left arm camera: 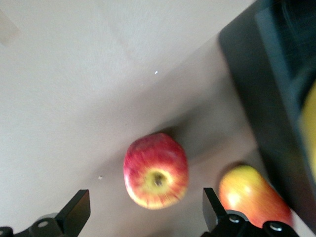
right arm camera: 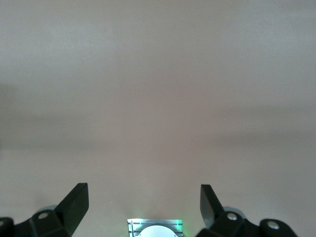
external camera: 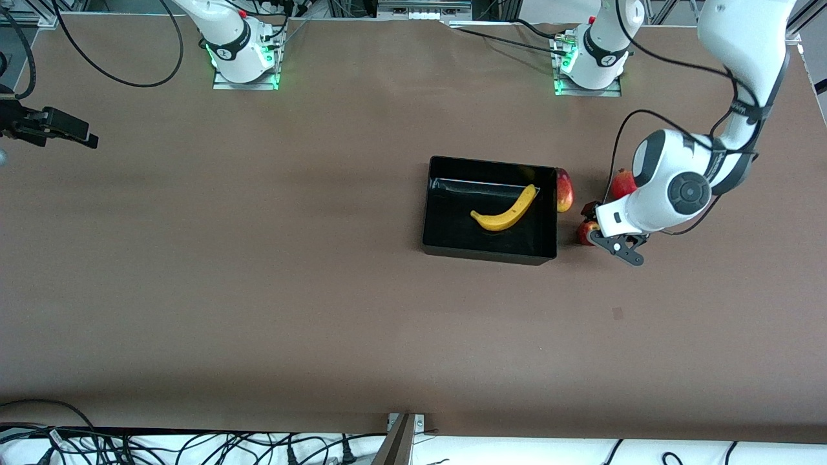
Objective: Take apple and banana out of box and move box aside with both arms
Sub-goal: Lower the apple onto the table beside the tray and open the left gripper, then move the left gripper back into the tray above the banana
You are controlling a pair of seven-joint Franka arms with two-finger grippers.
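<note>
I see the left gripper (left arm camera: 143,210) spread wide over the apple (left arm camera: 156,170) just beside the box (external camera: 489,248); banana (external camera: 506,211) inside; right gripper (right arm camera: 143,205) waits agape over bare table (external camera: 258,290).

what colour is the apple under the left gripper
Red with yellowish patches around its dimpled top; the apple shows best in the left wrist view.

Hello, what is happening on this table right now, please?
The left gripper hangs open just over the apple, which lies on the table outside the box, at the left arm's end. The banana is still in the box. The right gripper waits open over bare table at the right arm's end.
</note>
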